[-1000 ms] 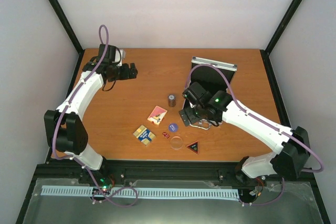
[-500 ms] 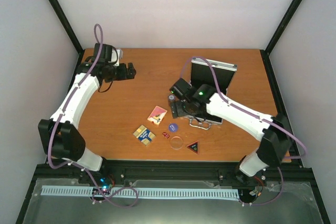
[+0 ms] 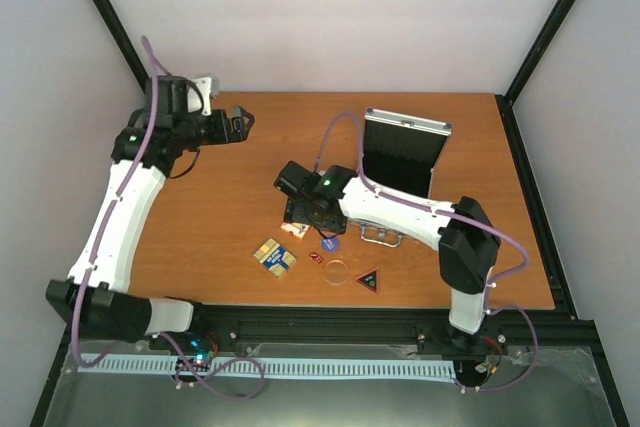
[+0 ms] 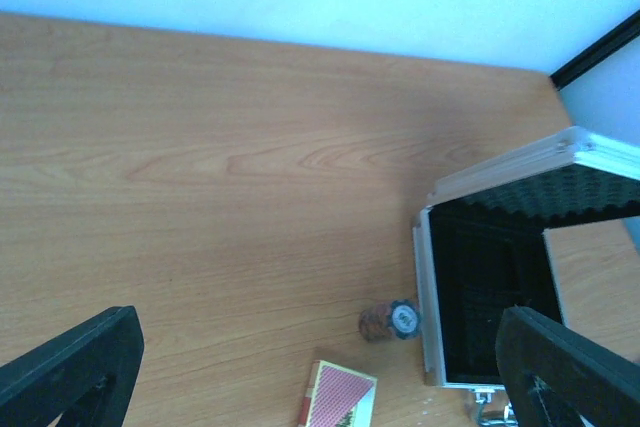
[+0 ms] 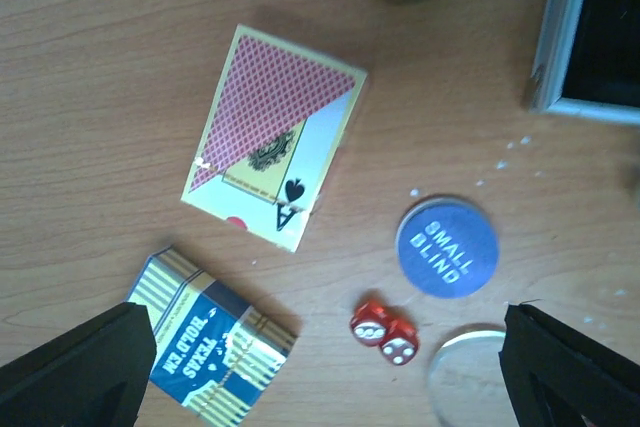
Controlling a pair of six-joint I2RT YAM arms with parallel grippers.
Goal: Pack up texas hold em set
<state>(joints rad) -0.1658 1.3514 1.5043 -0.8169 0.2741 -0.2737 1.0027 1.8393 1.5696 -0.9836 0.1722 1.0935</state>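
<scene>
Hovering above the red deck (image 5: pixel 272 162), the right claw (image 5: pixel 322 372) gapes wide, empty.

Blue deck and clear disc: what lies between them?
Two red dice lie between the blue deck and the clear disc, shown in the right wrist view.

Table (image 5: pixel 120 67): warm orange-brown w/ wood grain. Red deck (image 5: pixel 275 137) at 11 o'clock: red lattice back, cream border, black ace of spades. Navy deck (image 5: pixel 210 357) at 7: navy w/ gold stripes, white lettering. Chip (image 5: pixel 447 247) at 4: blue, white text. Dice (image 5: pixel 385 332) at 6: red, white pips. Case (image 5: pixel 555 37) at 2: silver rim, black inside. My fingers (image 5: pixel 70 367): black.
</scene>
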